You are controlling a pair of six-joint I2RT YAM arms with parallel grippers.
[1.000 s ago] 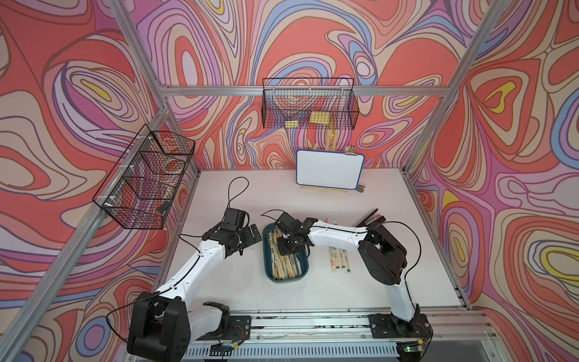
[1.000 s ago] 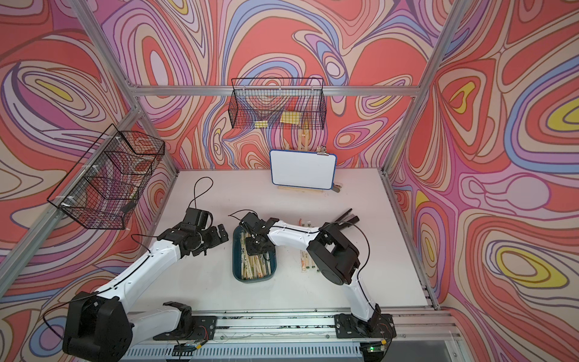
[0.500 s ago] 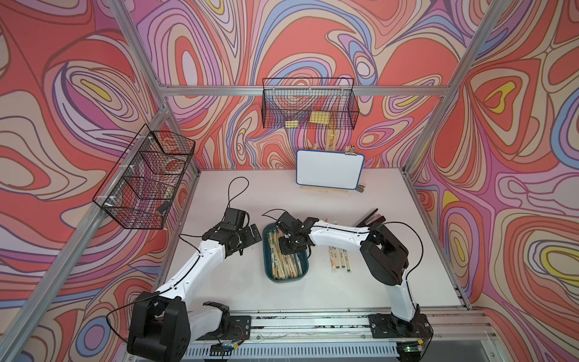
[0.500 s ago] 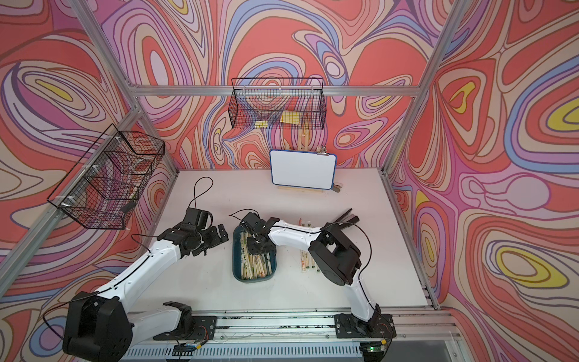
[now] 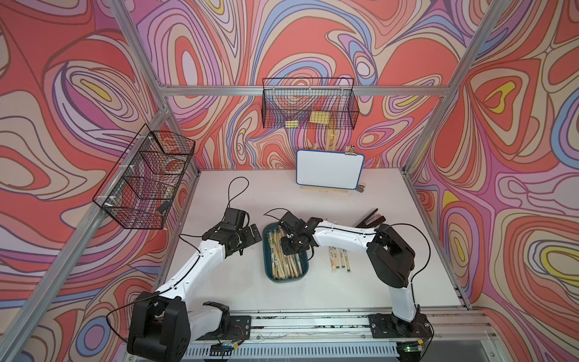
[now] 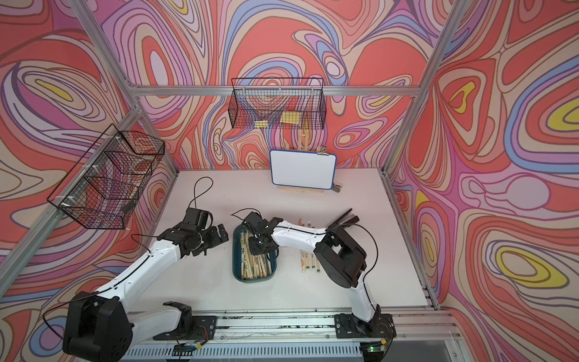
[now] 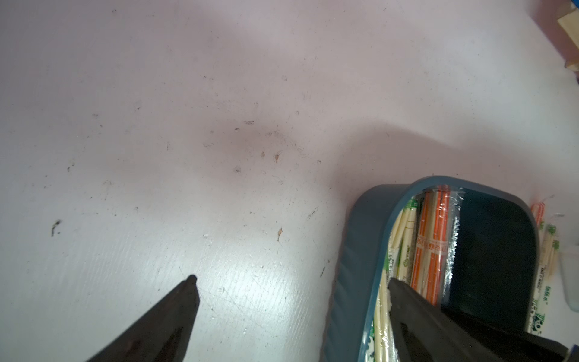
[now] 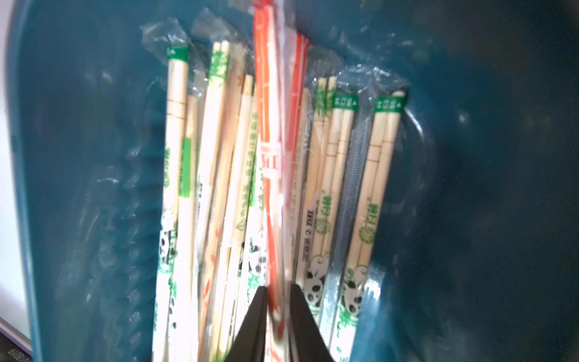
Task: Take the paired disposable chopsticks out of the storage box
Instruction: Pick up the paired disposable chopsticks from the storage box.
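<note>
The storage box (image 5: pixel 283 279) (image 6: pixel 253 280), a dark teal tray, lies mid-table and holds several paired disposable chopsticks (image 5: pixel 282 264) (image 6: pixel 253 266) in clear sleeves. My right gripper (image 5: pixel 289 247) (image 6: pixel 258 246) reaches down into it. In the right wrist view this gripper (image 8: pixel 279 286) is shut on an orange-printed chopstick sleeve (image 8: pixel 271 141) lying on top of the pile, with the box (image 8: pixel 485 188) around it. My left gripper (image 5: pixel 252 235) (image 6: pixel 221 233) (image 7: pixel 292 279) stands open and empty just left of the box (image 7: pixel 357 238), one finger over its rim.
A few chopstick pairs (image 5: pixel 338 258) (image 6: pixel 310 260) lie on the table right of the box. A black stapler-like tool (image 5: pixel 371 217) sits behind the right arm. A whiteboard (image 5: pixel 329 169) stands at the back. Wire baskets (image 5: pixel 308 105) (image 5: pixel 147 178) hang on the walls.
The right wrist has shifted slightly over the box. The left arm has not moved.
</note>
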